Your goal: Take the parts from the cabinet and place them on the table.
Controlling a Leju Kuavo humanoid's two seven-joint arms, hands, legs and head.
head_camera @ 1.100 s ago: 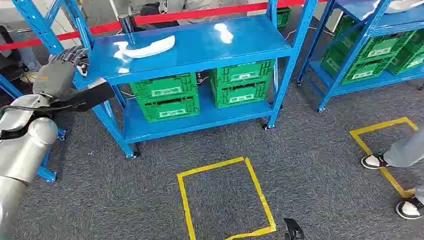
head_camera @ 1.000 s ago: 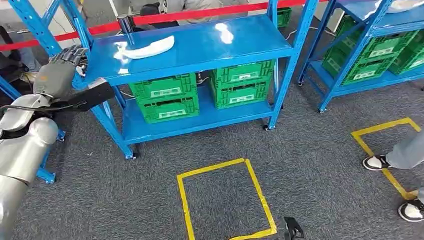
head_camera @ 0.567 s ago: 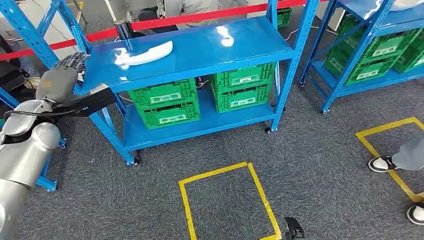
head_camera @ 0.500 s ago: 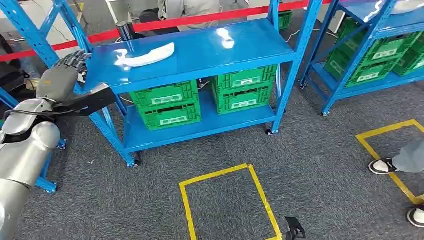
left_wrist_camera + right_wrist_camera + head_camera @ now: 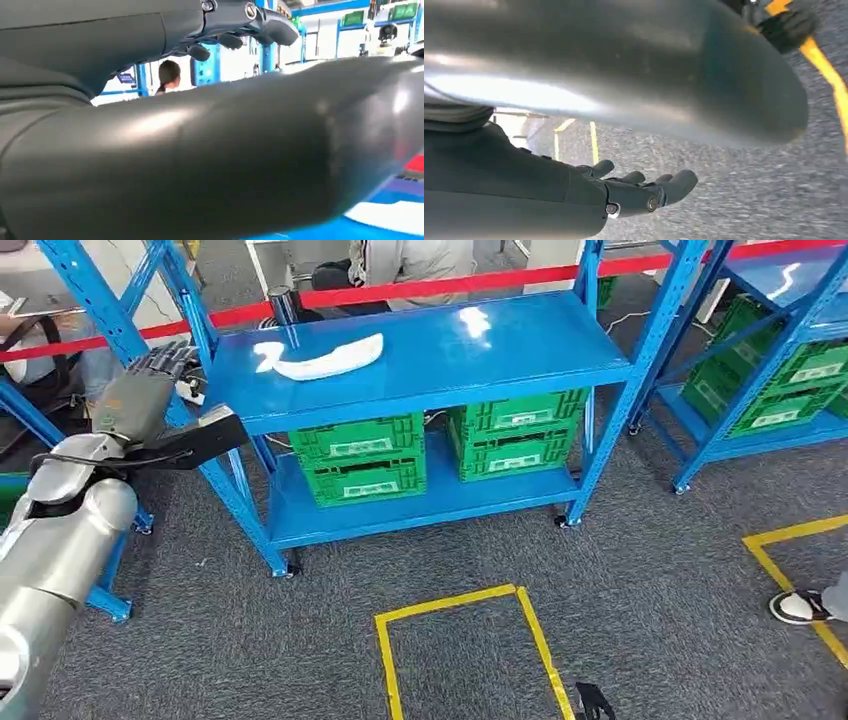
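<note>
A long white curved part (image 5: 325, 358) lies on the top shelf (image 5: 480, 350) of the blue cabinet, near its back left. My left hand (image 5: 140, 392) is raised just outside the cabinet's left upright, level with that shelf, fingers spread and holding nothing. It is left of the part and apart from it. In the left wrist view the thick thumb (image 5: 210, 150) crosses the picture, with the white part (image 5: 390, 217) beyond it on the blue shelf. My right hand (image 5: 644, 189) hangs low over the grey carpet, fingers stretched out and holding nothing.
Green crates (image 5: 360, 455) (image 5: 515, 435) stand on the cabinet's lower shelf. Red barrier tape (image 5: 450, 285) and a seated person are behind it. A second blue rack (image 5: 790, 370) with green crates stands at the right. Yellow tape (image 5: 450, 598) marks a square on the carpet; a person's shoe (image 5: 795, 607) is at the right edge.
The camera has moved: the whole scene has slid right and slightly down in the picture. My left hand stays raised by the cabinet's left upright, holding nothing.
</note>
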